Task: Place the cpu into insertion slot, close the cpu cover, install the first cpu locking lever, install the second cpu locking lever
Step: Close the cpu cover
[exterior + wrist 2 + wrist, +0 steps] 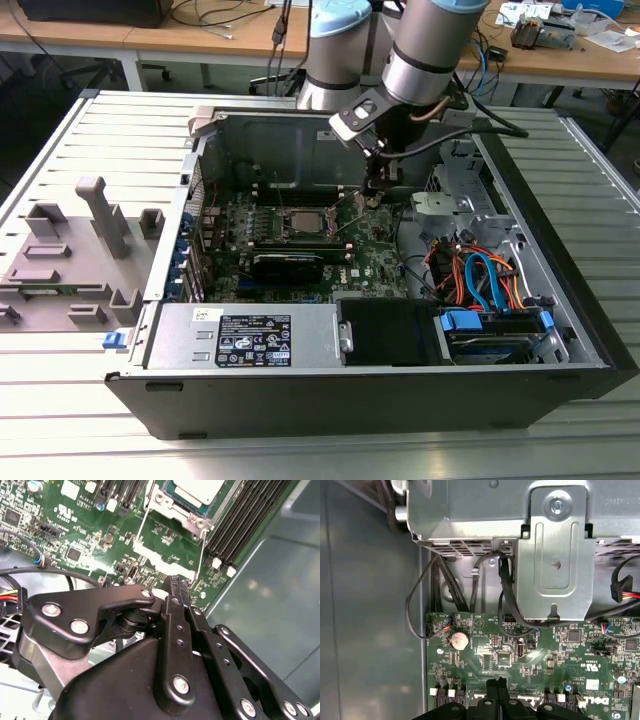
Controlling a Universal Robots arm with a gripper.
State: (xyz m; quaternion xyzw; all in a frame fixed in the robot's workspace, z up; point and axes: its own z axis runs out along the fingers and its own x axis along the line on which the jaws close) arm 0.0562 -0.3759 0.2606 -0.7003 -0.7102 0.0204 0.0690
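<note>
Fingers: the 2 black fingertips (493,689) are pressed together, with nothing seen between them in both wrist views.
Gripper: the gripper (375,195) hangs low inside the open computer case (400,405). It sits over the green motherboard (300,255), just to the exterior view's right of the insertion slot (286,228). Whether it touches the board cannot be told.
Cpu: the silvery-topped cpu (197,489) sits in the insertion slot, apart from the gripper.
Cover: the cpu cover (172,509) stands open, tilted up from the socket toward the gripper.
Levers: the 2 thin lines running toward the gripper are the raised cover's sides, joined by its silvery far edge near the fingertips. Whether either lever is latched cannot be told.
Board details: long black memory slots (242,520) run beside the socket, and a coin battery (459,640) sits near the board's edge.
Case: a labelled power supply (250,338) fills the near side. Orange and blue cables (480,278) lie at the exterior view's right.
Surroundings: the case rests on a ridged metal table (60,410). Grey fixture blocks (70,250) stand at the exterior view's left.
</note>
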